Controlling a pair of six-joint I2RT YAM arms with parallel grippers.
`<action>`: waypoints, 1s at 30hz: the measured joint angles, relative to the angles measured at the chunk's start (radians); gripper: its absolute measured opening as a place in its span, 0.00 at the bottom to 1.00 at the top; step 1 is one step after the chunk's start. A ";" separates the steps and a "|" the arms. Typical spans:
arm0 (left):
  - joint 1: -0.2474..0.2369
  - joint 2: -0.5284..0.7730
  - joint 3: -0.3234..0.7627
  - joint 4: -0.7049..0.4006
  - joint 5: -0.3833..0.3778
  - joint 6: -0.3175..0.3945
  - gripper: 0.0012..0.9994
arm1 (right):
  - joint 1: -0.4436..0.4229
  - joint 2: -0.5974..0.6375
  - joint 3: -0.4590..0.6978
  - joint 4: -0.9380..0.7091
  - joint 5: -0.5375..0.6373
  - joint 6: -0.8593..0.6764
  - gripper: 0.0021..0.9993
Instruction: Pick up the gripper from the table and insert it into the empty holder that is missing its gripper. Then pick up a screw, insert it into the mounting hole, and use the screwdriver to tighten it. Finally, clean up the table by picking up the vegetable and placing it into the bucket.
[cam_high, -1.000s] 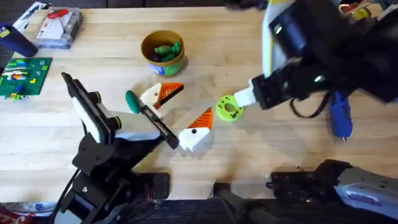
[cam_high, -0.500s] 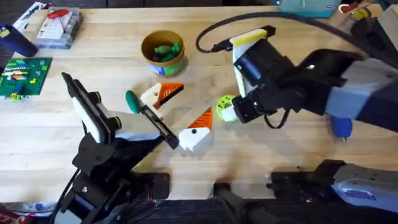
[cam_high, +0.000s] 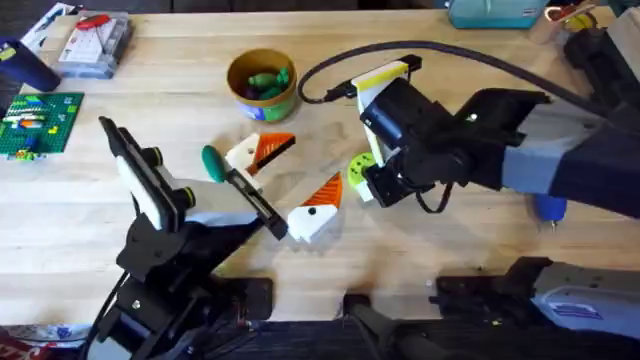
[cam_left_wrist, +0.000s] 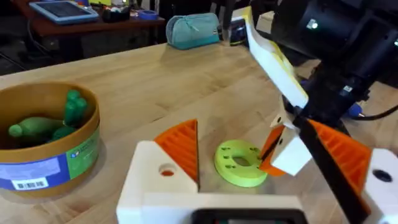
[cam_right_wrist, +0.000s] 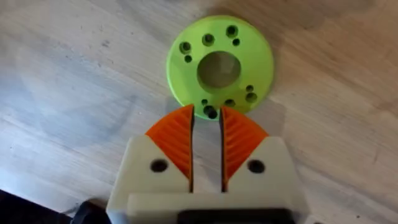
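A lime-green disc (cam_high: 357, 165) with several holes lies mid-table. My right gripper (cam_high: 366, 189) hangs over its near edge. Seen from the right wrist, that gripper (cam_right_wrist: 206, 112) has its orange pads drawn together to a thin slit, tips at the rim of the disc (cam_right_wrist: 219, 62). I cannot make out a screw between them. My left gripper (cam_high: 292, 178) stands wide open left of the disc. A dark-green vegetable (cam_high: 212, 162) lies beside it. The yellow bucket (cam_high: 262, 84) behind holds green pieces. The blue screwdriver (cam_high: 548, 208) pokes out from under the right arm.
At the table's far left are a clear parts box (cam_high: 95, 42) and a green studded plate (cam_high: 40, 122). A teal pouch (cam_high: 495, 12) sits at the back edge. The right arm's cable (cam_high: 330, 60) arcs over the table behind the disc.
The right arm has swung left and come down, bringing its gripper over the lime-green disc. The left arm, vegetable and bucket have stayed put.
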 joint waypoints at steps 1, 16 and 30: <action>0.000 0.000 0.000 0.000 0.000 0.000 0.99 | 0.000 0.000 0.000 0.000 0.000 0.000 0.22; 0.000 0.000 0.000 0.000 0.000 0.000 0.99 | 0.000 0.019 0.000 0.002 0.019 -0.003 0.00; 0.000 0.000 0.000 0.000 0.000 0.000 0.99 | -0.022 0.011 0.208 -0.184 0.011 -0.119 0.00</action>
